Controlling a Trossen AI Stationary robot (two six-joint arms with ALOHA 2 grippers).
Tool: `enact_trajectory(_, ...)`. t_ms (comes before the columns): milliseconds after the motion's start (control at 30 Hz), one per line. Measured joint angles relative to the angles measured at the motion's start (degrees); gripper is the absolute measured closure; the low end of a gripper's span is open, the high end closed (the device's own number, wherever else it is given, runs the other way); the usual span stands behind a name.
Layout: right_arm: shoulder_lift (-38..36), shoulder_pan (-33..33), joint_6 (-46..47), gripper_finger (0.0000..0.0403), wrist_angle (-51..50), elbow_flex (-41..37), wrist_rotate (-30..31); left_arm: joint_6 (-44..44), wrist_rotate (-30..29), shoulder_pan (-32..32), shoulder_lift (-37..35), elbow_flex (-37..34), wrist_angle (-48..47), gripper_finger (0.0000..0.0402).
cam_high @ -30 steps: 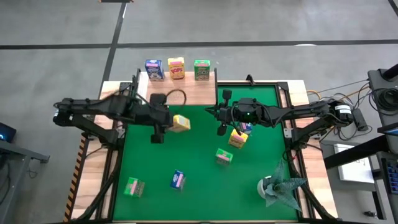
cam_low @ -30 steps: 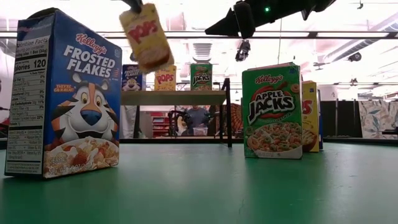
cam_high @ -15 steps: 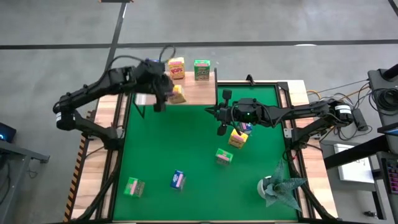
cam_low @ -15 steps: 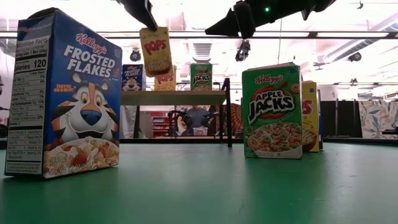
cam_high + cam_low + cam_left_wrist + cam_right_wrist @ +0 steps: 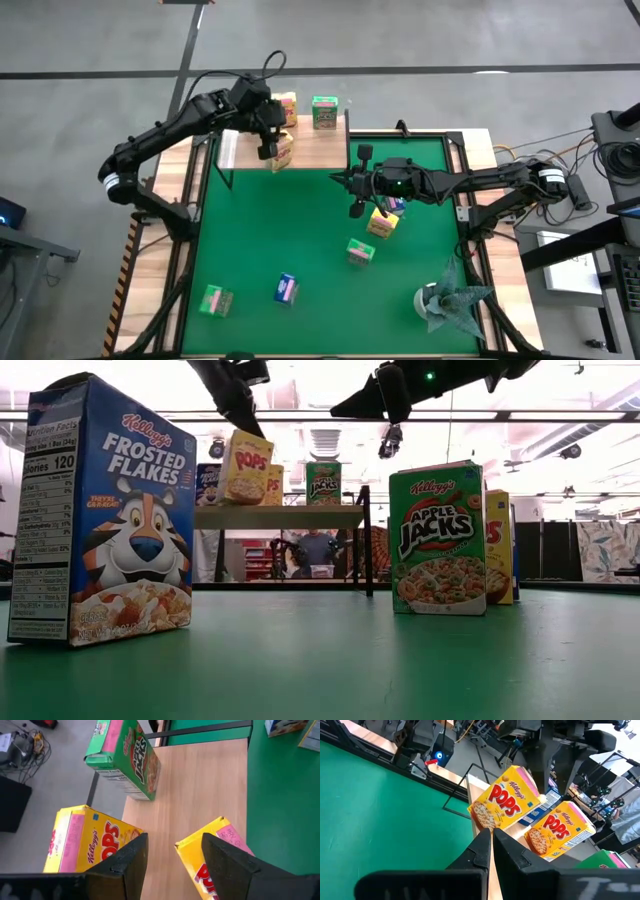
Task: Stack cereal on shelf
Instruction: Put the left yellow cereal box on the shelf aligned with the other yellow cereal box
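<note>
Now yellow box [image 5: 207, 857] between left fingers [image 5: 131, 860].

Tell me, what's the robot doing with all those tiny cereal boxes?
The left gripper holds a yellow Pops box over the wooden shelf, in front of a yellow box and a green box already standing there. The right gripper waits shut over the green mat, where more boxes remain.

Close at left: a blue Frosted Flakes box [image 5: 105, 515] standing on the green mat [image 5: 320, 660]. Right of centre: a green Apple Jacks box [image 5: 438, 538], a yellow box [image 5: 499, 547] just behind. Farther back: the shelf [image 5: 280, 517], the left gripper [image 5: 240, 418] holding a tilted Pops box [image 5: 246, 467] over it.
</note>
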Motion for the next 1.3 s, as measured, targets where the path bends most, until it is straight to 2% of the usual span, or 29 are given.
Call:
enact_trajectory(133, 0.0, 0.0, -0.1, 0.0394, -0.1, 0.0, 0.0, 0.4, -2.3, 0.0, -0.9, 1.4, -0.4, 0.0229)
enact_trajectory(300, 0.0, 0.0, 0.0, 0.0394, -0.4, 0.0, 0.0, -1.1, -3.5, -0.2, -1.6, 7.7, -5.4, 0.0229)
enact_trajectory(400, 0.0, 0.0, 0.0, 0.0394, -0.5, 0.0, 0.0, -3.9, -0.5, -1.1, -1.7, 11.4, -11.9, 0.0229)
enact_trajectory(500, 0.0, 0.0, 0.0, 0.0394, -0.6, 0.0, 0.0, -5.5, 3.8, -2.5, -2.3, 12.2, -17.6, 0.0233)
enact_trajectory(667, 0.0, 0.0, 0.0, 0.0394, -0.8, 0.0, 0.0, -7.3, 4.6, -6.3, -4.6, 7.1, -18.1, 0.0263)
enact_trajectory(933, 0.0, 0.0, -0.2, 0.0394, -0.8, 0.0, 0.0, -10.3, 3.4, -12.4, -7.7, -0.9, -17.4, 0.0386)
enact_trajectory(1000, 0.0, 0.0, -0.3, 0.0394, -0.8, 0.0, 0.0, -11.2, 2.8, -12.6, -8.1, -3.5, -16.8, 0.0395)
enact_trajectory(1067, 0.0, 0.0, -0.3, 0.0394, -0.8, 0.0, 0.0, -12.0, 0.5, -12.6, -8.5, -6.2, -15.2, 0.0390)
enact_trajectory(1233, 0.0, 0.0, -0.3, 0.0394, -0.8, 0.0, 0.0, -12.2, -11.2, -12.4, -8.9, -11.3, -10.6, 0.0397)
enact_trajectory(1300, 0.0, 0.0, -0.4, 0.0394, -0.8, 0.0, 0.0, -12.1, -14.2, -12.2, -8.9, -12.2, -8.7, 0.0400)
